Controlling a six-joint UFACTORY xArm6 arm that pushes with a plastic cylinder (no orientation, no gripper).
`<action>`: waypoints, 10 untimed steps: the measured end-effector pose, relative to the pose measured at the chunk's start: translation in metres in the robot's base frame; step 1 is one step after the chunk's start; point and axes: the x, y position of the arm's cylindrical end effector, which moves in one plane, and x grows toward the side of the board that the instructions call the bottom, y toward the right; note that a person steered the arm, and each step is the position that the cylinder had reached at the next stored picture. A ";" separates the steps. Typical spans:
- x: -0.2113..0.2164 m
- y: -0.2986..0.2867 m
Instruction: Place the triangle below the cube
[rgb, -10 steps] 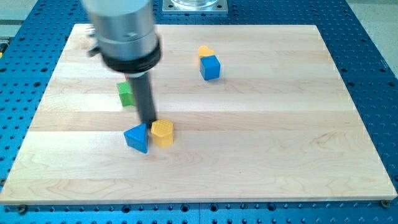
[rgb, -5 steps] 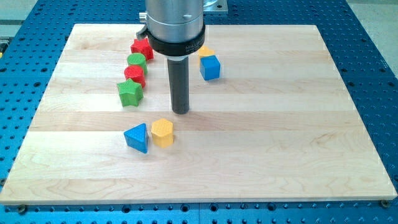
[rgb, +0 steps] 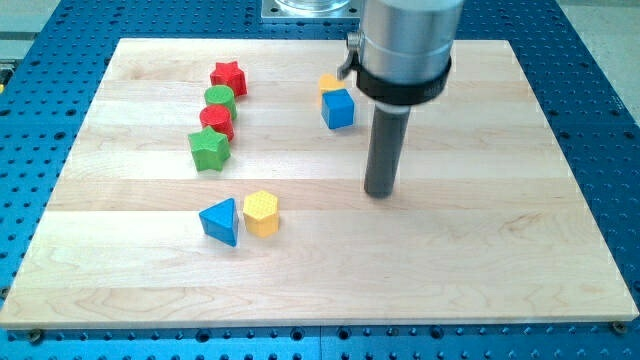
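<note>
A blue triangle (rgb: 220, 221) lies on the wooden board (rgb: 480, 250) at the lower left, just left of a yellow hexagon (rgb: 261, 213). A blue cube (rgb: 338, 108) sits near the view's top centre, with a small yellow block (rgb: 330, 82) just above it. My tip (rgb: 378, 193) rests on the board to the right of and below the cube, well to the right of the triangle and touching no block.
A red star (rgb: 229, 76), a green round block (rgb: 220, 98), a red round block (rgb: 217, 119) and a green star (rgb: 209, 149) stand in a column at the upper left. The board lies on a blue perforated table (rgb: 600, 100).
My tip has moved from beside the triangle and hexagon rightward and a little upward, to the right of the cube. The blocks have stayed in place.
</note>
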 end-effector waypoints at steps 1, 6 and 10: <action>0.058 -0.019; 0.074 -0.198; -0.029 -0.132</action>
